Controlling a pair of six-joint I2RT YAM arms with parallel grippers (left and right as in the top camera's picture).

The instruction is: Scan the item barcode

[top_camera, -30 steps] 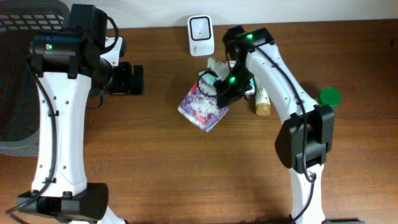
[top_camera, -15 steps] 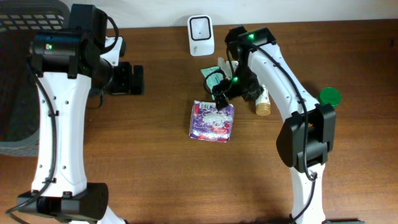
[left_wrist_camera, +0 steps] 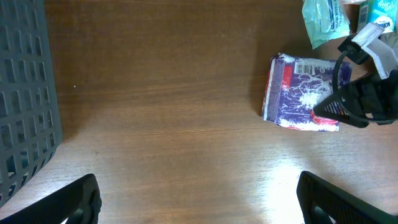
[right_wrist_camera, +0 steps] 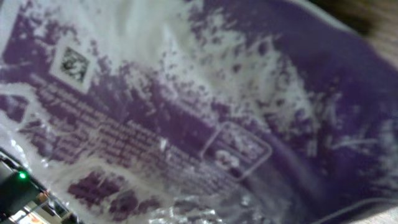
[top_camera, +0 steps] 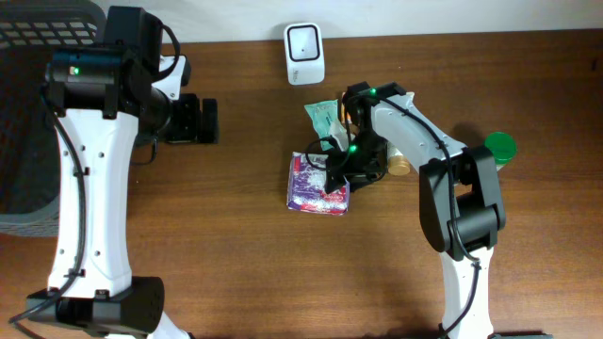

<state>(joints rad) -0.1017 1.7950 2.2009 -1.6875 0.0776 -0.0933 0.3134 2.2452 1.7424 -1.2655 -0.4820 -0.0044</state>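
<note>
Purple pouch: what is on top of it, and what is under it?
The right hand is over the right edge of the pouch and hides it; contact is unclear. Under the pouch only the table shows; anything beneath is covered.

Left end effector [left_wrist_camera: 199,186] stands wide open; right end effector [top_camera: 340,172] points downward.

the purple plastic packet [top_camera: 316,185] lies flat on the brown wooden table [top_camera: 236,264], in front of the white boxy scanner [top_camera: 304,40]. the right gripper [top_camera: 337,174] sits at its right edge.
</note>
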